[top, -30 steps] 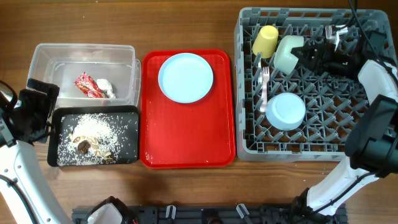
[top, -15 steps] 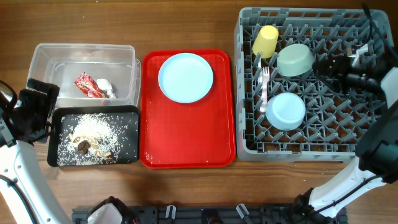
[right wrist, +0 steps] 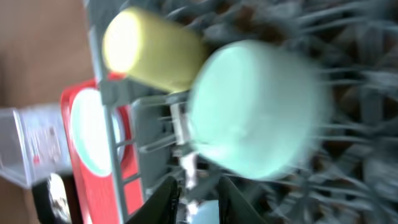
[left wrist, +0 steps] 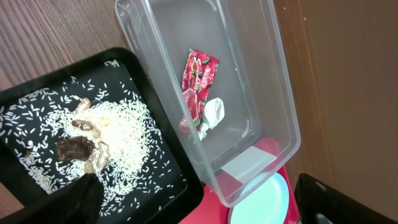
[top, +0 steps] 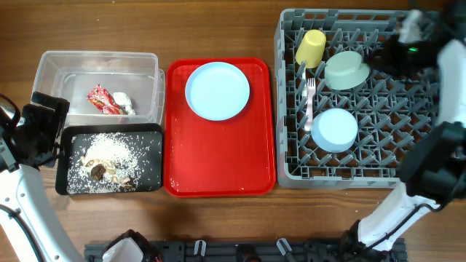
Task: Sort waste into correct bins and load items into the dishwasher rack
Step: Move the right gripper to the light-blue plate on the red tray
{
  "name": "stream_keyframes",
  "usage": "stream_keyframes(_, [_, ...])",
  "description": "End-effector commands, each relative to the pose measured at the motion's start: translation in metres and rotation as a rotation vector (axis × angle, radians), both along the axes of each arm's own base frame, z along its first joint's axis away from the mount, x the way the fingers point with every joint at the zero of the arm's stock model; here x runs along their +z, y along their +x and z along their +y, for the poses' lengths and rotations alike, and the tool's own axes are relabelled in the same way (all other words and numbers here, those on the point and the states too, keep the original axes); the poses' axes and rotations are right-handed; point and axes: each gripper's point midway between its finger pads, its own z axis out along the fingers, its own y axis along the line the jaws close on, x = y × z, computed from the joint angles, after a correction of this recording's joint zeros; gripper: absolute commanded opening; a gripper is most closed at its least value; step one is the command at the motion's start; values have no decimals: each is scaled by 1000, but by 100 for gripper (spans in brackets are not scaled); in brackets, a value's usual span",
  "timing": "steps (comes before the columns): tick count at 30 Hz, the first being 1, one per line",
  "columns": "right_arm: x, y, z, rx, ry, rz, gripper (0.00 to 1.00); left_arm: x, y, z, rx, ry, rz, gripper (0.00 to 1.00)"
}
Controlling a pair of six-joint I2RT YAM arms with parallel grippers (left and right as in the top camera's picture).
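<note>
The pale green bowl [top: 346, 70] lies tilted in the grey dishwasher rack [top: 291, 173], next to the yellow cup [top: 311, 47], the white fork [top: 310, 98] and the small light blue bowl [top: 335, 130]. My right gripper [top: 384, 51] hovers over the rack's back right, nearly closed and empty, just right of the green bowl [right wrist: 258, 115]; its view is blurred. The light blue plate [top: 217, 90] lies on the red tray [top: 218, 160]. The clear tub [top: 69, 69] holds the red-and-white wrapper [top: 103, 100] and the tissue [top: 122, 102]. The black tray [top: 149, 178] holds rice and brown bits. My left gripper [top: 36, 135] is open beside both bins. No spoon shows.
The red tray lies between the bins and the rack. In the left wrist view the clear tub [left wrist: 273, 93] overlaps the black tray [left wrist: 168, 186] and the plate [left wrist: 261, 202] shows at the bottom. Bare wooden table [top: 218, 29] runs along the back.
My right gripper let go of the pale green bowl, which now rests in the rack, and drew back toward the rack's back right corner. The left arm has not moved.
</note>
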Motion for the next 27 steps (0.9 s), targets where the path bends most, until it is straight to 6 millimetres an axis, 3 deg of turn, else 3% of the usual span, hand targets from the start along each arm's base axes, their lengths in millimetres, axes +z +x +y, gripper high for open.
stream_keyframes(1, [10,5,78,200,-58,-60,22,6,1,2,-14,22,-11,100])
stream_keyframes(3, [8,1,140,338,-109,-89,22,6,1,2,-14,22,-11,100])
stream_keyframes(6, [5,-10,208,477,-193,-137,22,6,1,2,-14,22,-12,100])
stream_keyframes(9, [-2,-30,276,558,-289,-177,22,6,1,2,-14,22,-12,100])
stream_keyframes(12, [-18,-63,351,685,-367,-270,26,6,1,2,-14,22,-11,100])
stream_keyframes(15, [-38,-84,389,731,-465,-319,33,6,1,2,-14,22,-12,100])
stream_keyframes(17, [-55,-96,407,771,-516,-333,35,6,1,2,-14,22,-12,100])
stream_keyframes(20, [-78,-102,418,808,-549,-326,39,6,1,2,-14,22,-11,100])
stream_keyframes(27, [-130,-87,403,793,-591,-235,40,6,1,2,-14,22,-11,100])
